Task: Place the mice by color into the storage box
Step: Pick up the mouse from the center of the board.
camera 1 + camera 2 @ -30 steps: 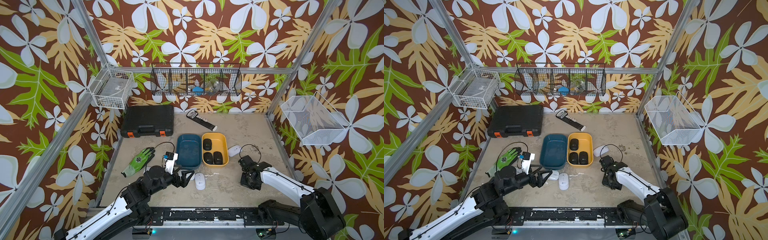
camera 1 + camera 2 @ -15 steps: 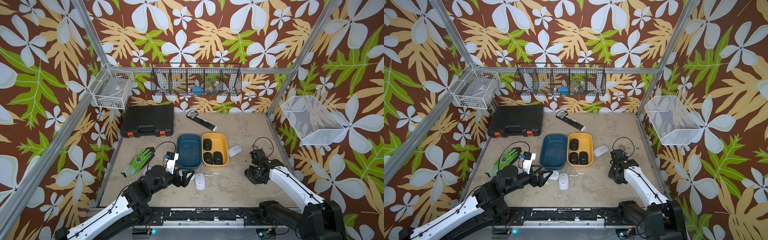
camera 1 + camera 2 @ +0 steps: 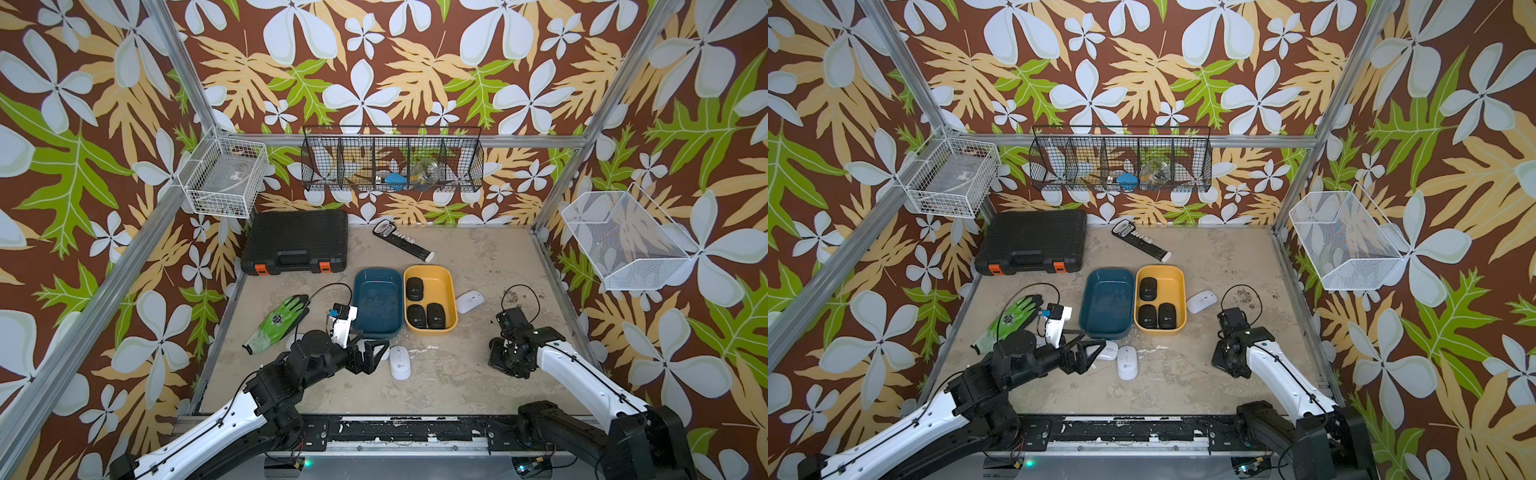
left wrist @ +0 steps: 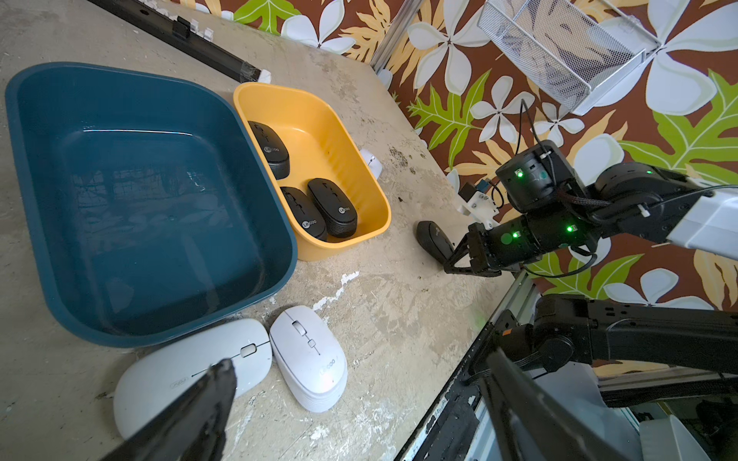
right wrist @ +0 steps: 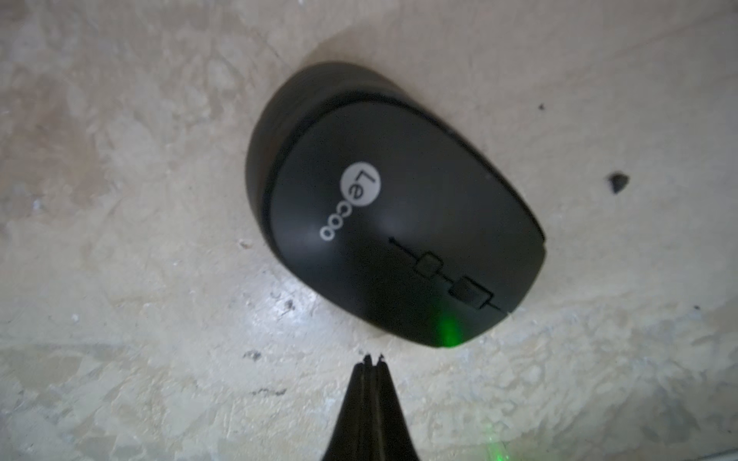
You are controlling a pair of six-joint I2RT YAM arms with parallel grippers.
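The storage box is two bins side by side: a dark blue bin point(image 3: 377, 274) with nothing in it and a yellow bin point(image 3: 446, 286) holding three black mice point(image 3: 435, 315). A fourth black mouse point(image 5: 395, 207) lies on the table just in front of my right gripper point(image 5: 371, 359), which is shut and empty, tips pointing down. My left gripper point(image 4: 359, 359) is open wide over two white mice point(image 4: 309, 355) in front of the blue bin; one finger covers part of the flatter mouse point(image 4: 167, 379). A third white mouse point(image 3: 469, 301) lies right of the yellow bin.
A black tool case point(image 3: 295, 241) sits at the back left, with a green glove point(image 3: 278, 320) in front of it. A black strip point(image 3: 401, 241) lies behind the bins. Wire baskets hang on the back and side walls. A metal rail point(image 3: 374, 432) runs along the front edge.
My right wrist has swung a little to the right and settled low over the table, still shut. The left arm has hardly moved and stays open.
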